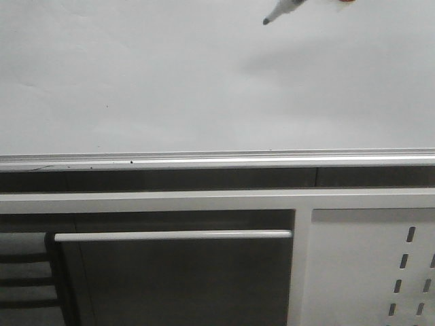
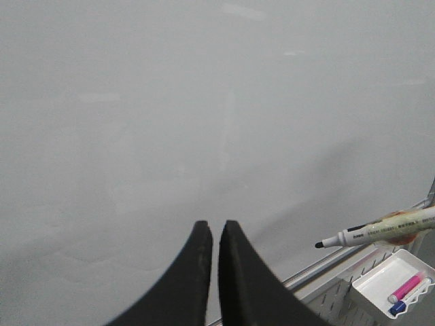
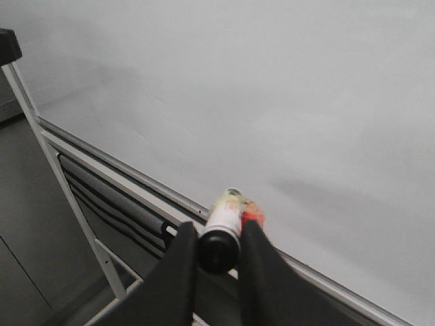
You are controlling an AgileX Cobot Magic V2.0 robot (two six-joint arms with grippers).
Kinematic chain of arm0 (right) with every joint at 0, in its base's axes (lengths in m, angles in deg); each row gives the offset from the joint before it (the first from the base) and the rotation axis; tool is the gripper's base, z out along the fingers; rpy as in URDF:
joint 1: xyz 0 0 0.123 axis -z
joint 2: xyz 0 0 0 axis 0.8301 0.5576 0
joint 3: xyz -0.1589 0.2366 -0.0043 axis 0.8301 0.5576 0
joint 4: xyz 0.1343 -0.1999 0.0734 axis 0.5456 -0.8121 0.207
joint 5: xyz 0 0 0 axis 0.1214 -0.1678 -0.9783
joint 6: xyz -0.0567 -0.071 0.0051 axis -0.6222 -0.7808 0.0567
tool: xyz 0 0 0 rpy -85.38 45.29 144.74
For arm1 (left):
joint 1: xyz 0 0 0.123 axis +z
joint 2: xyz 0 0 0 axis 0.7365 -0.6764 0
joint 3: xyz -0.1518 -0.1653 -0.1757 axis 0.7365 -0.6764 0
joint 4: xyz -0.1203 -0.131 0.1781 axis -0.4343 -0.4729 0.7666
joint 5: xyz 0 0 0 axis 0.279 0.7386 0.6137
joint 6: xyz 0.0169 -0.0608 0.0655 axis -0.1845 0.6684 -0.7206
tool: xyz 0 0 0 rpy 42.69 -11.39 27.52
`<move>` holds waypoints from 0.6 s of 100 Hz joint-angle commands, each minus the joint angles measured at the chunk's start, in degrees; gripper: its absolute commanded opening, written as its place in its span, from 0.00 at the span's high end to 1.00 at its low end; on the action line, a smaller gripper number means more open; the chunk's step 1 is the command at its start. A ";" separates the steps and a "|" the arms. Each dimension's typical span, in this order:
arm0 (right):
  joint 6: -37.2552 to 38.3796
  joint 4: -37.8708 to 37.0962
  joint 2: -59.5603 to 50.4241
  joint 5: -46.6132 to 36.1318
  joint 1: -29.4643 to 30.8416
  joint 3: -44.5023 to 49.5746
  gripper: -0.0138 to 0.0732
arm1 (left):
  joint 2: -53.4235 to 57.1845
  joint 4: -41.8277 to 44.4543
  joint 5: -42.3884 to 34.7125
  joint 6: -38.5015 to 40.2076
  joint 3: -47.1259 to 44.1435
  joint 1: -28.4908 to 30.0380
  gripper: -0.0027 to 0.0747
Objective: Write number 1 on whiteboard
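Two arms are in play, but only your right gripper (image 3: 217,252) matters now: it is clenched on a black-tipped marker pen (image 3: 223,231), cap end toward the wrist camera, tip pointing away at the board. Your left gripper (image 2: 215,239) is pressed closed on nothing, its fingers nearly touching, idling in front of the board.

Nearest the robot in the front view sits the grey perforated panel (image 1: 370,265) at the lower right, then the silver rail (image 1: 217,161) along the lower edge of the whiteboard (image 1: 170,81). Beyond that the board face rises blank; no number 1 is drawn on it, only tiny specks. The pen's tip (image 1: 267,21) shows near the front view's top edge, right of centre, with a soft shadow beside it; whether it touches the surface I cannot tell. A small white tray (image 2: 391,282) holding spare pens hangs below the rail toward the right corner.

You are at the approach step. Next, press the tip squarely against the board with light contact, then draw one straight stroke down toward the rail.
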 commanded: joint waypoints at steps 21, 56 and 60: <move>-2.62 0.19 5.93 -11.21 -5.92 -4.22 0.90 | 0.22 -0.89 -5.48 0.23 1.33 0.16 0.99; -2.62 -2.47 18.14 -20.25 -6.42 -4.75 0.90 | 0.22 -0.40 -6.50 0.23 1.33 0.16 0.99; -2.62 -2.96 19.86 -21.02 -6.42 -4.75 0.90 | 0.22 -0.26 -6.89 0.23 1.33 0.16 0.99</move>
